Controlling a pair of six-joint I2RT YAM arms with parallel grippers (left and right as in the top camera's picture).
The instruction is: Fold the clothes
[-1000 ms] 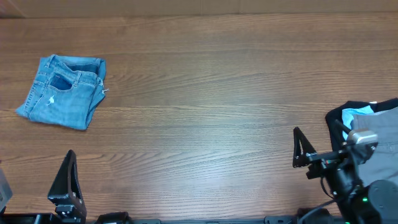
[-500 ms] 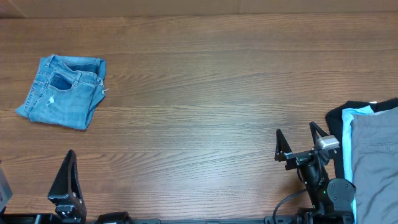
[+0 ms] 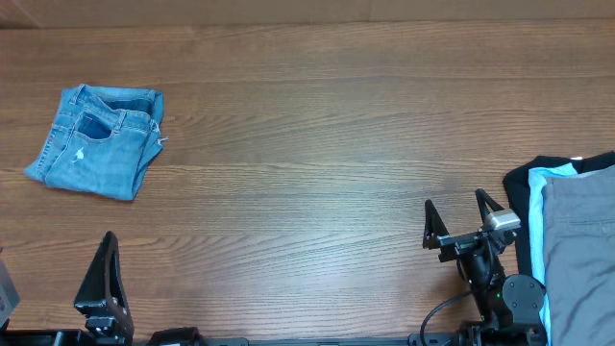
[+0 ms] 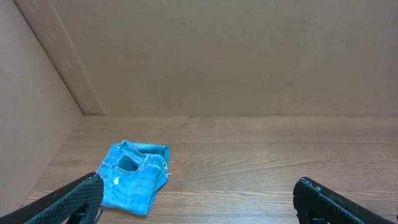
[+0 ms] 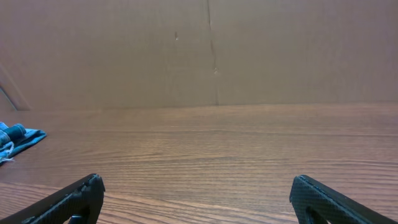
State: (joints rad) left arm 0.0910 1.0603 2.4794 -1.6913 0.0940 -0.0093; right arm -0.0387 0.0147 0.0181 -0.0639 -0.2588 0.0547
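Observation:
The light blue denim jeans lie folded into a small bundle at the far left of the table, waistband and a back pocket on top. They also show in the left wrist view and at the left edge of the right wrist view. My left gripper is open and empty at the table's front left, well short of the jeans. My right gripper is open and empty at the front right; its fingers show wide apart in the right wrist view.
A pile of other garments lies at the right edge: a plain grey one on top of a pale cyan one and a black one. Brown cardboard walls close the back and left of the wooden table.
My right arm has drawn back off the garment pile to the left and down, and its gripper stands open and empty. The jeans and the left arm have not moved.

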